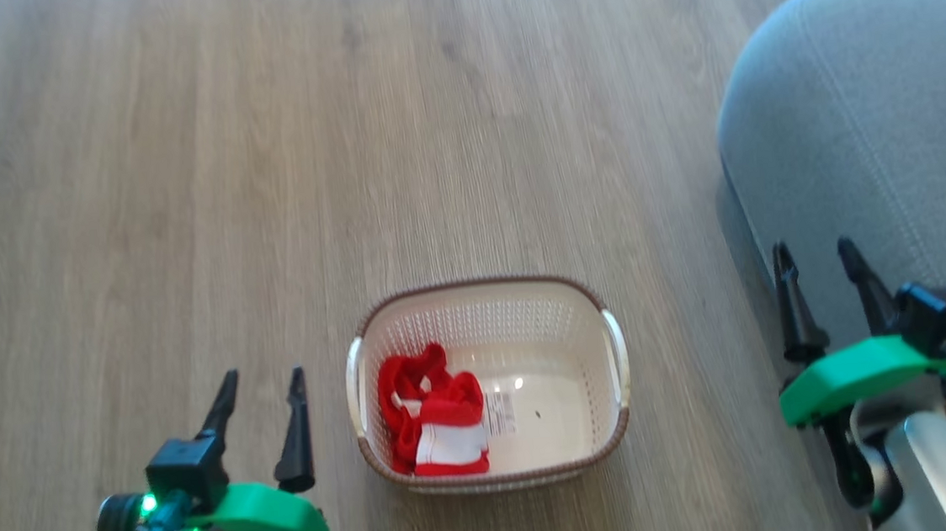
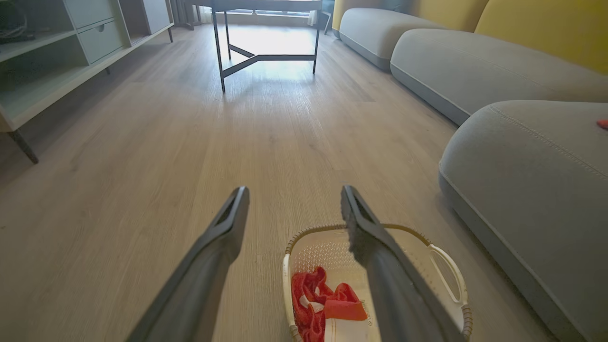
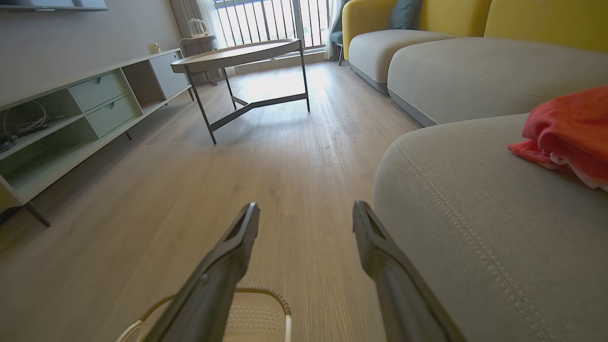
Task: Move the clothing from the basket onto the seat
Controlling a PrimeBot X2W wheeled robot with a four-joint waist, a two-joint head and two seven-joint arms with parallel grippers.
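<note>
Nearest first: the left gripper [image 1: 264, 373] is spread wide with nothing in it and hangs over the floor [image 1: 177, 154] just left of the basket [image 1: 483, 285]. The right gripper [image 1: 812, 247] is also spread and empty, over on the right by the near edge of the seat [image 1: 868, 141].

The clothing [image 1: 432, 412] left in the basket is bunched in its left half, up against the left wall and the near wall. The right half is bare down to the sticker label [image 1: 501, 413].

So I'd say the step is grabbing the next garment, and the left arm is the obvious pick since it's right beside the pile. I'd come straight down from above, fingers staying inside the rim, and pinch the top fold with the white panel rather than dig for the whole heap. The basket looks light, so lift slowly and high enough to clear the wall, or a snag could drag it along.

Further right, one red piece [image 3: 565, 128] already lies on the seat, so drop the next one beside it, well in from the rounded edge. The coffee table [image 3: 237, 54] is far off and no bother.
</note>
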